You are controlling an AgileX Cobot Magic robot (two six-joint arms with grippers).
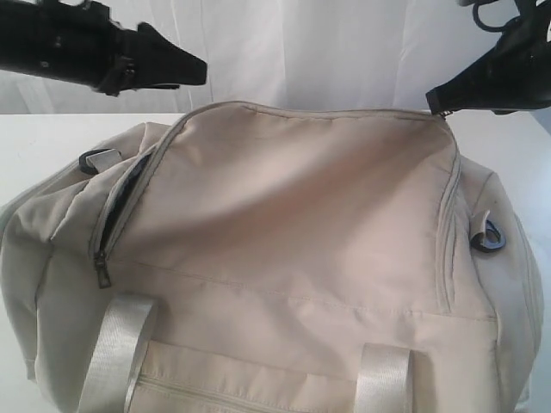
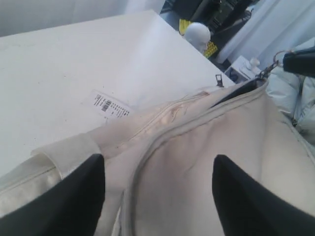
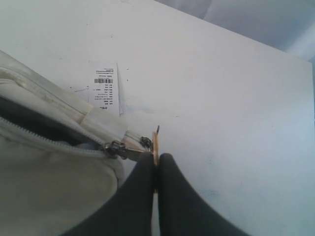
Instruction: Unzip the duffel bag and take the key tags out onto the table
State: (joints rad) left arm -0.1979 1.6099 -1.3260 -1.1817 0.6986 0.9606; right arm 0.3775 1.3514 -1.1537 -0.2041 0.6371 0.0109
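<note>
1. Bag (image 1: 293, 224) lies on the counter (image 1: 43, 146), zip partly open; key tags unseen, likely inside.
2. Right claw (image 3: 156, 158) is clamped on the zip pull (image 3: 155, 140); draw it steadily along the track.
3. Left claw (image 2: 158, 162), apart above the fabric, should pin the bag down.

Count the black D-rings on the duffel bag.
2. Left D-ring on the left end of the duffel bag; right D-ring on its right end (exterior view). More may be hidden.

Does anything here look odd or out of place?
A barcoded paper slip lies loose on the table, right beside the bag. It looks like a stray label. Nothing looks spilled or torn.
</note>
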